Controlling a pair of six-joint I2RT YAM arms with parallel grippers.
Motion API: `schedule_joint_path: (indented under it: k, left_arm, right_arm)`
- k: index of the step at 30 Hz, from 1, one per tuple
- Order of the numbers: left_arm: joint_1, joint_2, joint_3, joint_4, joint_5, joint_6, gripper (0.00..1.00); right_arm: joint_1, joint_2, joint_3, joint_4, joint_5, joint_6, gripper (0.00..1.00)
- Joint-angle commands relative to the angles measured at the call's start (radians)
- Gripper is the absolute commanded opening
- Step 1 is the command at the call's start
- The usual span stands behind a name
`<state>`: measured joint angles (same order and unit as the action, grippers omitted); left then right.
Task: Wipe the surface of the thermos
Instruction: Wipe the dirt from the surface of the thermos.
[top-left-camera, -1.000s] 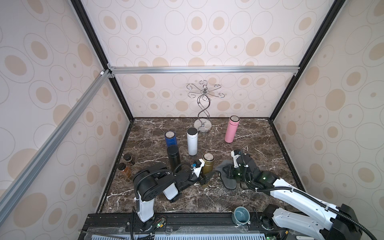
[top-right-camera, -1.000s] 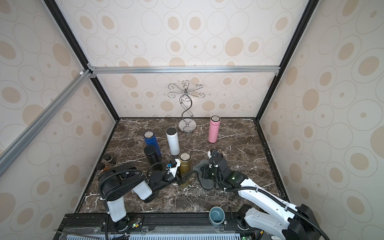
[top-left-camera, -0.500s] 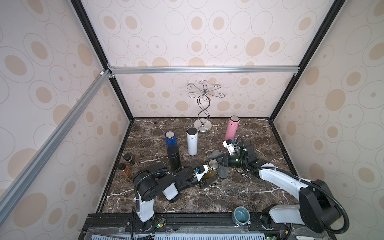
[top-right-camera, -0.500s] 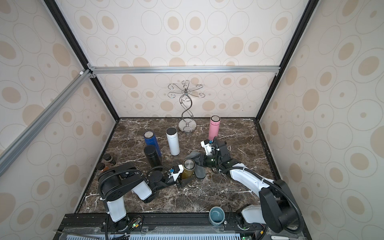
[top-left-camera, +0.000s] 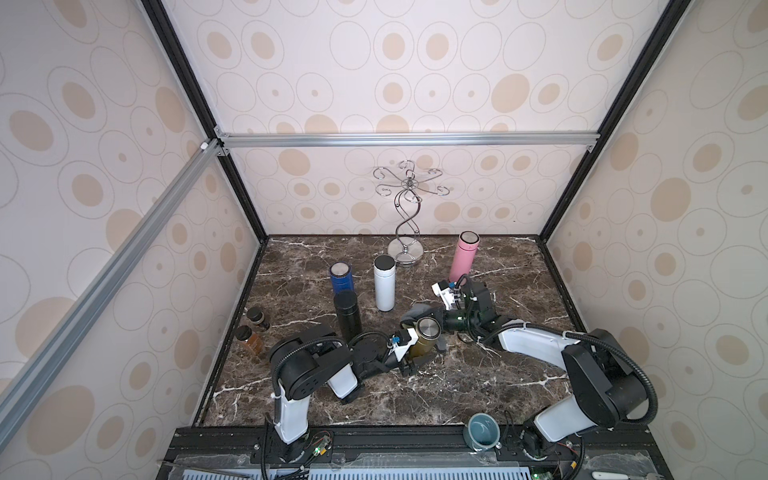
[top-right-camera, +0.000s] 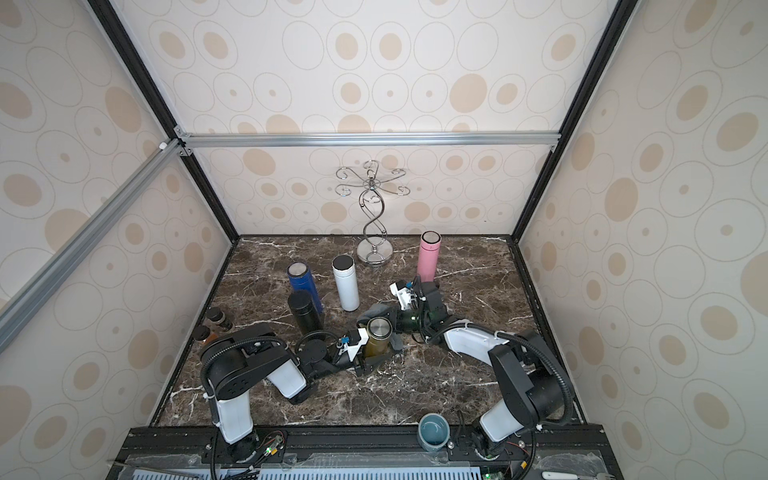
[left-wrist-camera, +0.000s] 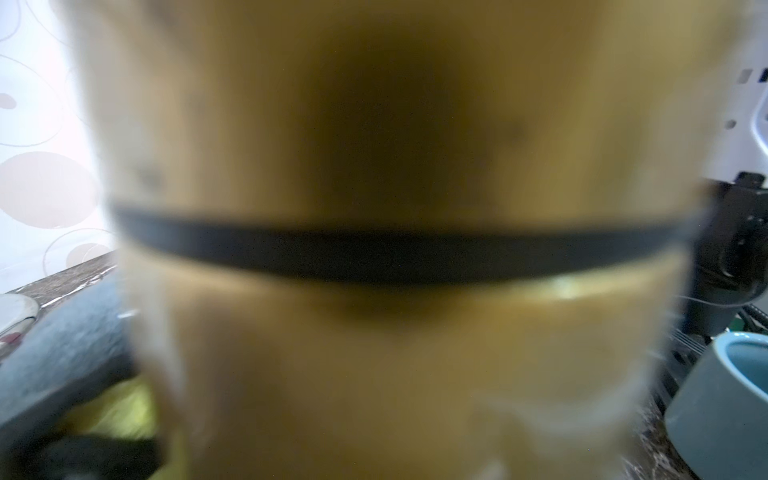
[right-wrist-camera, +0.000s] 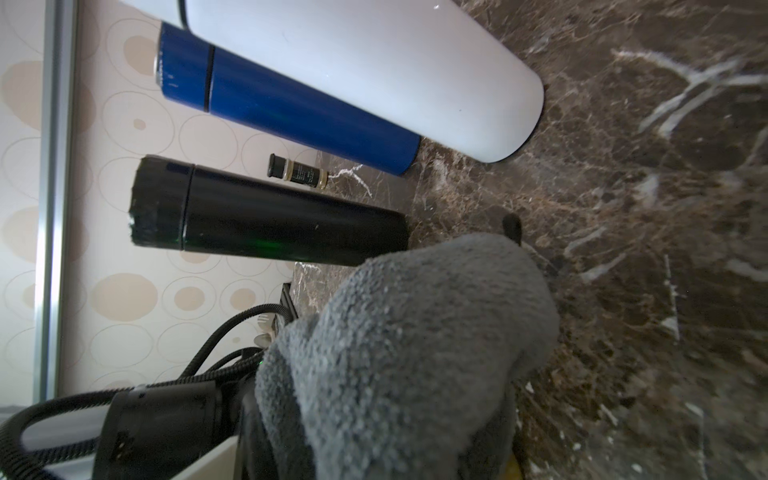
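Left gripper (top-left-camera: 409, 360) is clamped tight on the lower body of the gold thermos (top-left-camera: 426, 337). It holds the thermos tilted, its lid leaning toward the front right, front of centre and just beside the black thermos (top-left-camera: 347, 314). Your right gripper (top-left-camera: 448, 326) is pinched shut on the grey cloth (top-left-camera: 417, 311), and its arm reaches in from the right. In both top views the cloth lies against the far side of the gold thermos, one fold at its shoulder and another hanging by its right flank. The right wrist view shows the cloth (right-wrist-camera: 415, 353) bunched over the jaws.

You are in the wiping step itself, I judge, with the cloth on the body and a stroke under way. The next move calls for dragging the cloth down or around the wall while the left grip stays firm, so the thermos neither twists nor tips.

A second ago the right arm lay low at the front with the cloth spread on the table to the thermos's right. It has since swung round the back and brought the cloth up against the thermos. The left grip has not changed.
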<state>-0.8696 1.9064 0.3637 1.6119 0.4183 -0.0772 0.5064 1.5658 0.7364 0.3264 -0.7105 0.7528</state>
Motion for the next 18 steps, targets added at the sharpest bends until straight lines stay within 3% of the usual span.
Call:
schedule_joint_path:
  k: [1, 11, 18]
  left_arm:
    - [-0.013, 0.104, -0.016, 0.232, -0.003, 0.014, 0.0]
    - [-0.012, 0.121, -0.02, 0.231, -0.021, 0.011, 0.0]
    - [-0.012, 0.126, -0.025, 0.231, -0.026, 0.011, 0.0]
  right_arm:
    - [0.129, 0.098, 0.001, -0.139, 0.047, -0.033, 0.0]
    - [0.161, 0.172, 0.012, -0.196, 0.132, -0.063, 0.0]
    - [0.138, 0.091, 0.045, -0.431, 0.435, -0.126, 0.0]
